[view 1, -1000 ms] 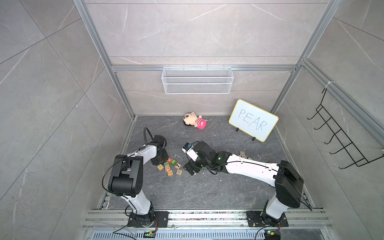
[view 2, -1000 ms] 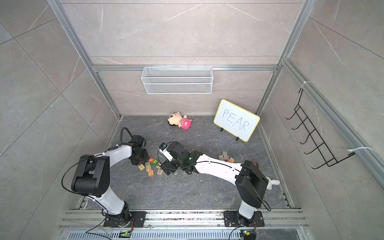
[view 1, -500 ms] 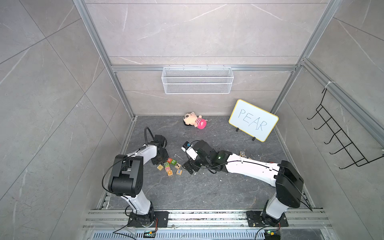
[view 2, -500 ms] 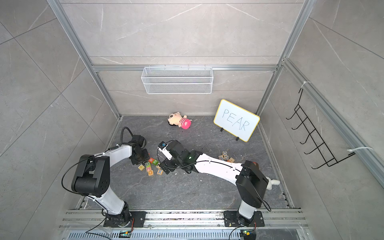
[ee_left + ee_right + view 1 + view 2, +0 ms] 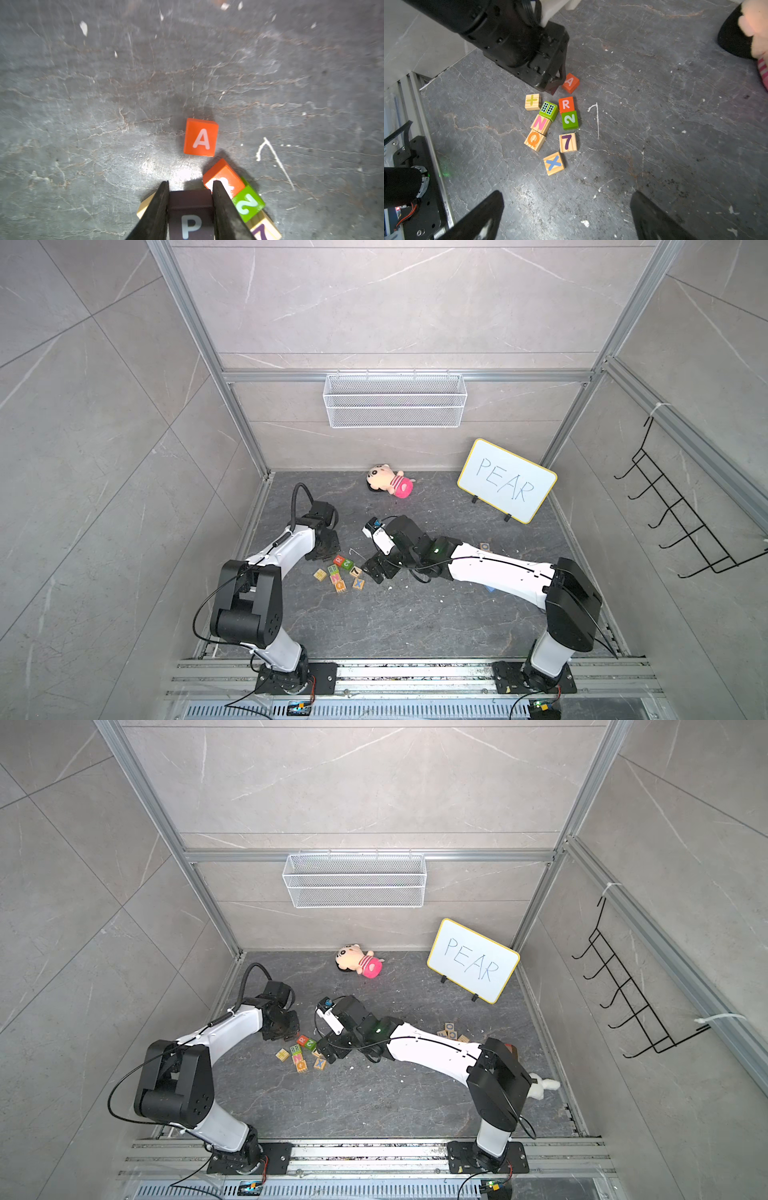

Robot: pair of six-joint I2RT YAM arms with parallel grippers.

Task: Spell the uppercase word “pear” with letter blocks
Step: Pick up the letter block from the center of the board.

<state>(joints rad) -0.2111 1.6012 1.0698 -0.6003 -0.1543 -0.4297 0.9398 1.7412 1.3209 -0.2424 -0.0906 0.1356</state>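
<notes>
My left gripper [image 5: 190, 187] is shut on the black block with a white P [image 5: 191, 214], its fingers pressing both sides. Just beyond the fingertips, the orange A block [image 5: 201, 137] lies alone on the floor. The red-orange R block [image 5: 223, 178] lies on the floor below the fingers, with a green 2 block [image 5: 248, 204] against it. In the right wrist view the A block [image 5: 570, 82] and R block [image 5: 566, 104] sit by the left gripper's tip. My right gripper [image 5: 566, 199] hangs open and empty over bare floor, short of the cluster. In a top view it [image 5: 374, 568] is right of the blocks.
Plain-wood cubes marked +, N, Q, 7 and X [image 5: 554, 163] lie around a green grid block [image 5: 548, 109]. More wooden cubes [image 5: 451, 1031] sit behind the right arm. A plush doll [image 5: 388, 482] and a whiteboard reading PEAR [image 5: 507, 481] stand at the back.
The left gripper's fingers have closed the last bit onto the P block. The right arm has moved slightly toward the back wall, still open.
</notes>
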